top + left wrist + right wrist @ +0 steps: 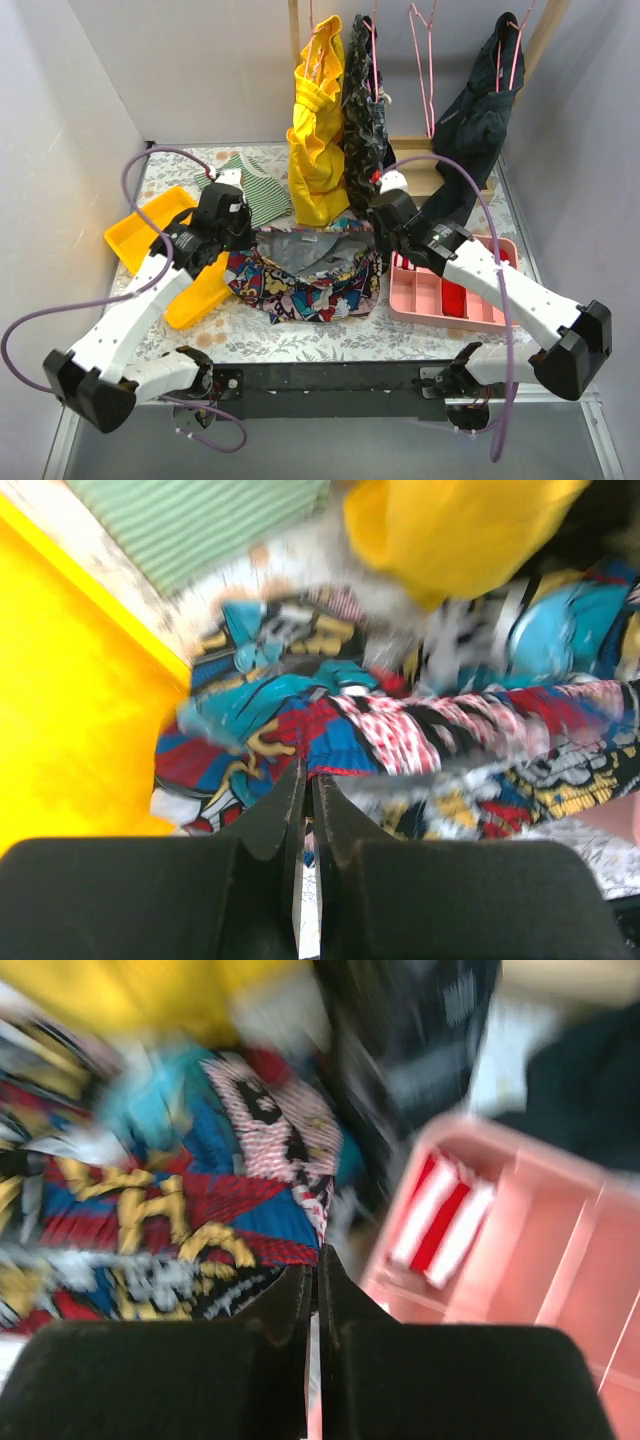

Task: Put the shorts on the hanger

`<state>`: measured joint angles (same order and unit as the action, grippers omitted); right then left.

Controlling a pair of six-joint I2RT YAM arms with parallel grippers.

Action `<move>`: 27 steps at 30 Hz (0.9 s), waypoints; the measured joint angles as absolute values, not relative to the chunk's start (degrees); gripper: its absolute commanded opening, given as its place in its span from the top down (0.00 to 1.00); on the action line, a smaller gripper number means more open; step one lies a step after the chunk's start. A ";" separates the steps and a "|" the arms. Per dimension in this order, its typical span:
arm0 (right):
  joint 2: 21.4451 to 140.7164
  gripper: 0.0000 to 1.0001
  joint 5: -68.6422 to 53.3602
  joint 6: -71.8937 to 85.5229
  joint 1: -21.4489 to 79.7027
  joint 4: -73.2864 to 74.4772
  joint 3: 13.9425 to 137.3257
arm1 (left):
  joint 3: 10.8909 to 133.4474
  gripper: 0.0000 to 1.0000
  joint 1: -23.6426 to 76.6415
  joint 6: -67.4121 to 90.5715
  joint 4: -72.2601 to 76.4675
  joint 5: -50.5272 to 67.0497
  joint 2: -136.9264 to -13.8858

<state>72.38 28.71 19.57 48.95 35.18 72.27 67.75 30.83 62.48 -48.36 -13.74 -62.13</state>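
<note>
The comic-print shorts (310, 280) are held spread above the middle of the table, their grey inside showing at the top. My left gripper (238, 243) is shut on the shorts' left edge; the left wrist view shows its jaws (308, 777) closed on the cloth (400, 730). My right gripper (384, 240) is shut on the shorts' right edge; the right wrist view shows its jaws (317, 1260) pinching the cloth (180, 1210). An empty pink wire hanger (430, 90) hangs on the rack at the back, apart from the shorts.
A yellow garment (318, 140), a dark patterned garment (362, 110) and a dark jacket (478, 115) hang on pink hangers behind. A yellow tray (150, 232) lies left, a pink divided tray (425, 295) right, and a green striped cloth (258, 188) behind the left gripper.
</note>
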 measured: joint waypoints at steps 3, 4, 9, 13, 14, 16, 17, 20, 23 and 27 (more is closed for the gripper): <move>71.92 0.99 22.72 21.23 42.87 33.41 59.68 | 63.00 1.00 26.94 62.30 -44.05 -5.58 -66.04; 71.66 0.99 21.08 21.58 42.19 32.84 57.25 | 61.21 1.00 26.26 62.30 -42.57 -2.68 -67.22; 70.65 0.82 15.40 22.48 41.85 30.92 52.66 | 56.69 1.00 25.61 62.22 -38.76 6.72 -70.00; 69.43 0.48 11.68 21.54 41.67 30.48 53.91 | 56.62 1.00 25.28 62.08 -36.23 10.37 -69.97; 68.71 0.45 10.28 20.78 41.67 30.74 55.16 | 56.62 1.00 25.28 61.95 -35.77 11.00 -70.00; 67.09 0.39 8.27 19.35 41.65 31.46 58.83 | 56.62 1.00 25.28 61.82 -35.31 11.73 -70.00; 66.24 0.39 7.64 18.92 41.65 31.66 60.71 | 56.62 1.00 25.28 61.73 -35.18 12.10 -70.02; 63.33 0.39 7.40 16.78 41.69 31.75 69.45 | 56.62 1.00 25.28 61.47 -35.03 12.71 -70.08; 61.45 0.35 12.23 14.41 41.60 30.63 77.84 | 56.62 1.00 25.28 61.19 -34.81 12.97 -70.08; 63.16 0.34 17.89 10.46 38.52 28.16 86.08 | 56.62 1.00 25.28 60.93 -34.68 13.10 -70.08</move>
<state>63.16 17.89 10.46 38.52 28.16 86.08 56.62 25.28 60.93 -34.68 13.10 -70.08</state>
